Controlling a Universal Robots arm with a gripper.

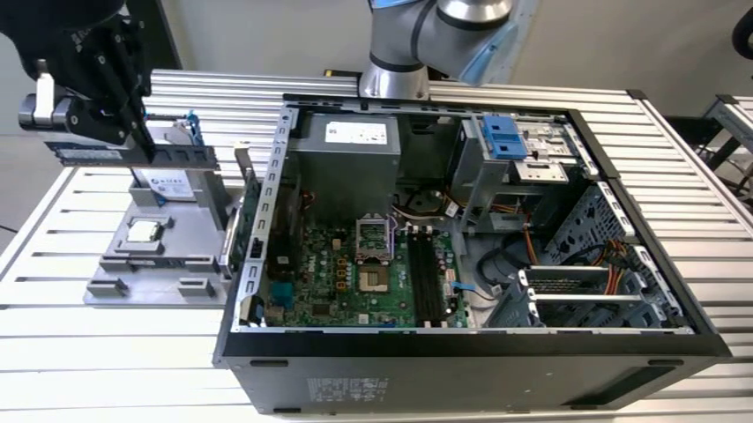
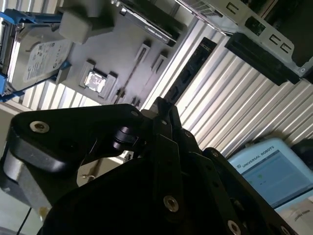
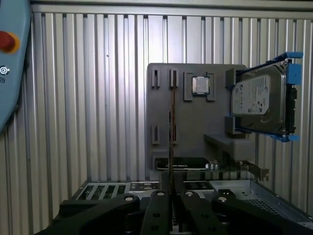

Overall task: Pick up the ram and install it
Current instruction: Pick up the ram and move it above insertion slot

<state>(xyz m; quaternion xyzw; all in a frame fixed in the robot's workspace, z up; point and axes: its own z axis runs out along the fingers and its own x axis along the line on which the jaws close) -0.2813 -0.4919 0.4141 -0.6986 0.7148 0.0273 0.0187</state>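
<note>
The ram (image 1: 118, 156) is a long thin dark stick hanging level above the grey holder block (image 1: 153, 256) at the exterior view's left. My gripper (image 1: 133, 141) is shut on it from above. In the first wrist view the ram (image 3: 172, 122) shows edge-on, sticking out from my gripper (image 3: 172, 190) over the holder block (image 3: 195, 132). In the second wrist view the ram (image 2: 193, 68) runs out from my gripper (image 2: 164, 110). The black memory slots (image 1: 426, 278) lie on the green motherboard (image 1: 341, 282) inside the open computer case (image 1: 471, 339), well off to the exterior view's right of the gripper.
On the holder block sit a square processor chip (image 1: 144, 231) and a silver hard drive with blue rails (image 1: 176, 181). The case's metal walls and drive cage (image 1: 518, 145) stand around the board. A blue control pendant (image 3: 10, 58) lies on the ribbed table (image 1: 70, 352).
</note>
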